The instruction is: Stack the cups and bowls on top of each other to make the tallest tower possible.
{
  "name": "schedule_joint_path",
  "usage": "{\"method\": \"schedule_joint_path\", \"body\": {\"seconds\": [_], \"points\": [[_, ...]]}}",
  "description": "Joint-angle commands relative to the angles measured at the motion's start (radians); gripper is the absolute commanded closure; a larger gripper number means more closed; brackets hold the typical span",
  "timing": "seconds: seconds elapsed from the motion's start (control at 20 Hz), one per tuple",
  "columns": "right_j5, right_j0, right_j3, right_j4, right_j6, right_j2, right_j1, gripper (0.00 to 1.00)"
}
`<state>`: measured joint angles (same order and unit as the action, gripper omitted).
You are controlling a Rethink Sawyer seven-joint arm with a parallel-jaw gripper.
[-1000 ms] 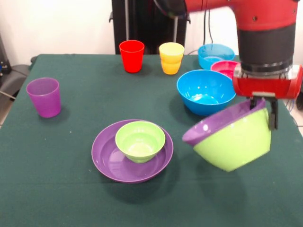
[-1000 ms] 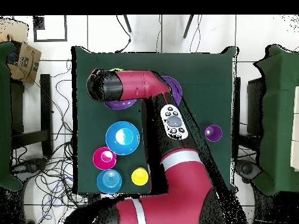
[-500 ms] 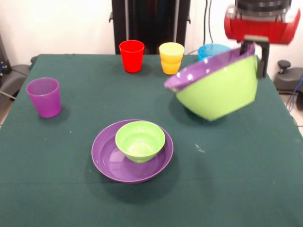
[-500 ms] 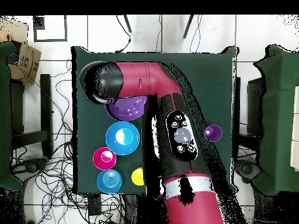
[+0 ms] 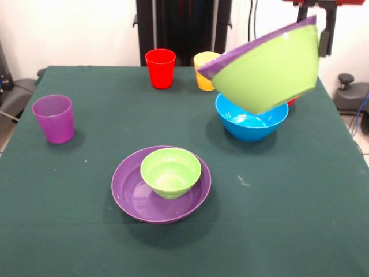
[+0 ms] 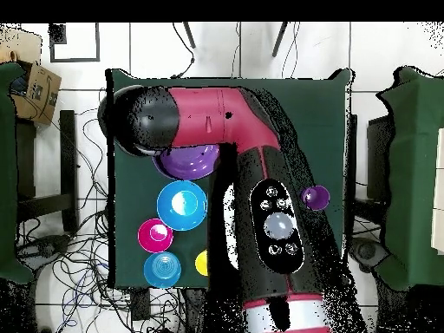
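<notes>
My gripper (image 5: 320, 23) is at the top right of the front view, shut on the rim of a large lime green bowl (image 5: 271, 69). A purple bowl (image 5: 214, 66) is nested inside it. The pair hangs tilted in the air on the near side of the large blue bowl (image 5: 251, 124). Near the middle, a small green bowl (image 5: 170, 171) sits in a wide purple bowl (image 5: 132, 196). The red cup (image 5: 160, 68) and yellow cup (image 5: 202, 64) stand at the far side, and the purple cup (image 5: 53, 118) stands at the left. From overhead the arm hides the gripper; the held purple bowl (image 6: 192, 160) shows beside it.
Overhead, a small red bowl (image 6: 155, 235) and a small light blue bowl (image 6: 161, 269) sit beyond the blue bowl (image 6: 182, 205), with the yellow cup (image 6: 205, 263) beside them. The red arm (image 6: 260, 156) crosses the table's middle.
The gripper has risen with the nested green and purple bowls, from near the table at the right to high up on the near side of the blue bowl. Nothing else moved.
</notes>
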<state>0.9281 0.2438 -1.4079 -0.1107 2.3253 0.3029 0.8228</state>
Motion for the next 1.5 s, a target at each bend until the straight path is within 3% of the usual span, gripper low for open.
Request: {"method": "schedule_joint_path", "body": {"seconds": [0.05, 0.25, 0.45, 0.9, 1.2, 1.5], "points": [[0.059, 0.063, -0.137, -0.001, -0.068, -0.023, 0.076, 1.00], [-0.085, 0.162, -0.150, -0.055, -0.194, 0.028, -0.015, 1.00], [-0.138, 0.224, -0.132, -0.105, -0.265, 0.069, -0.076, 1.00], [-0.112, 0.331, -0.198, -0.142, -0.314, 0.134, -0.038, 1.00], [-0.159, 0.364, -0.185, -0.205, -0.303, 0.162, -0.086, 1.00], [-0.185, 0.346, -0.182, -0.241, -0.232, 0.173, -0.103, 1.00]]}}
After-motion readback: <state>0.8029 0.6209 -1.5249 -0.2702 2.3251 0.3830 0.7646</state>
